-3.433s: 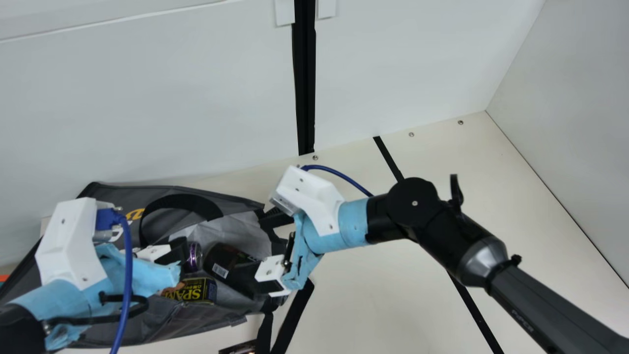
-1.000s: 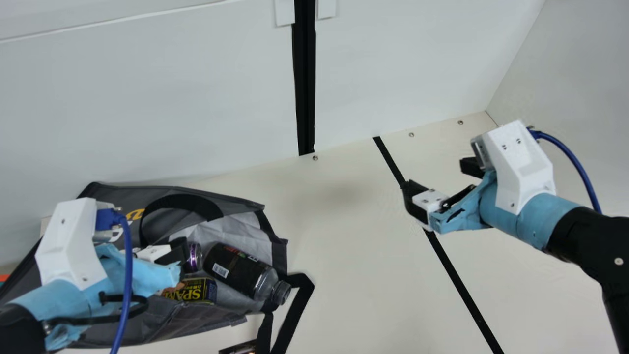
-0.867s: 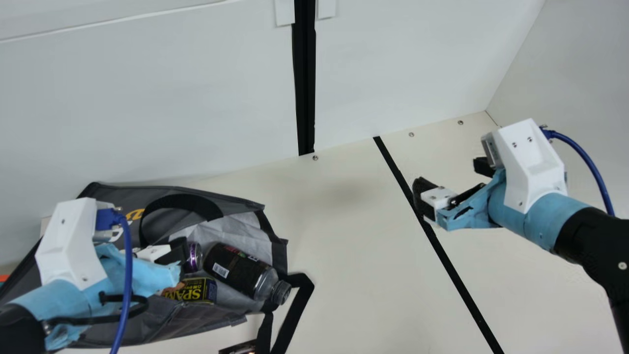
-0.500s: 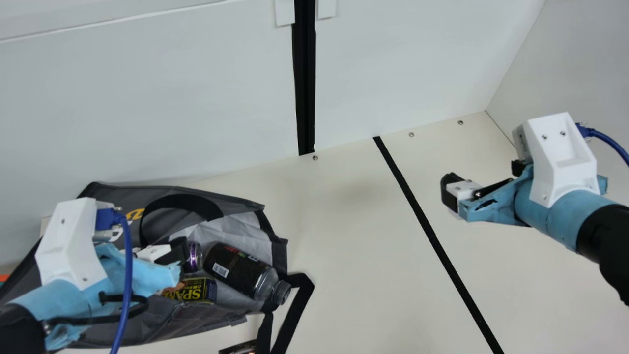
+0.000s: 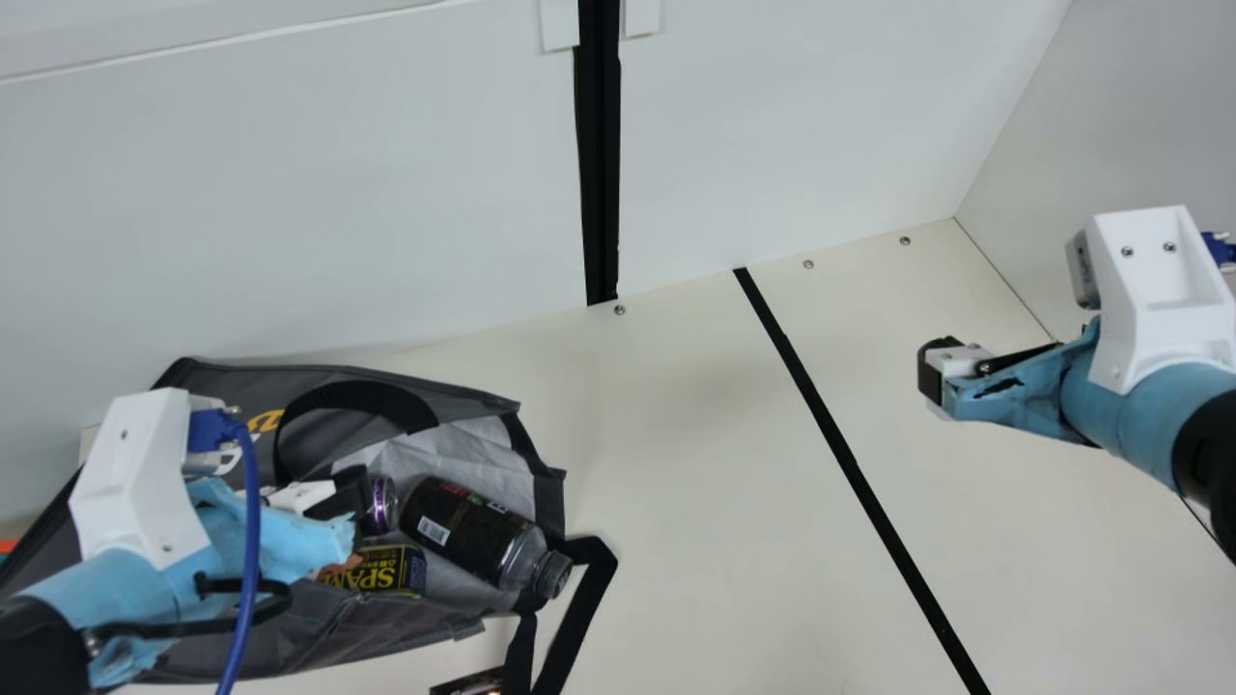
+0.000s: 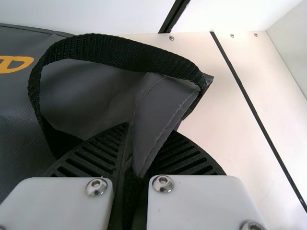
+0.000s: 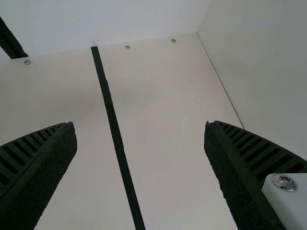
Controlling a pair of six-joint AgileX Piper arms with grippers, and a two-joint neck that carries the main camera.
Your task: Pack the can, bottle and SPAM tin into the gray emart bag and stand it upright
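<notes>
Bag, one, left on the table: it lay unstood, its edge pinched in my left jaws. Contents: can, SPAM, bottle at the mouth. My right jaws, right, stood wide, empty. Packing looked nearly done; standing remained.

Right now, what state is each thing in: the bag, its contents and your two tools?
Gray bag: lying on its side, mouth open, not yet upright.
Bottle: in the bag, lying down, capped, cap end at the mouth.
SPAM tin: in the bag, partly hidden.
Can: in the bag, mostly hidden.
Left tool: shut on the bag's fabric.
Right tool: open, holding nothing.
</notes>
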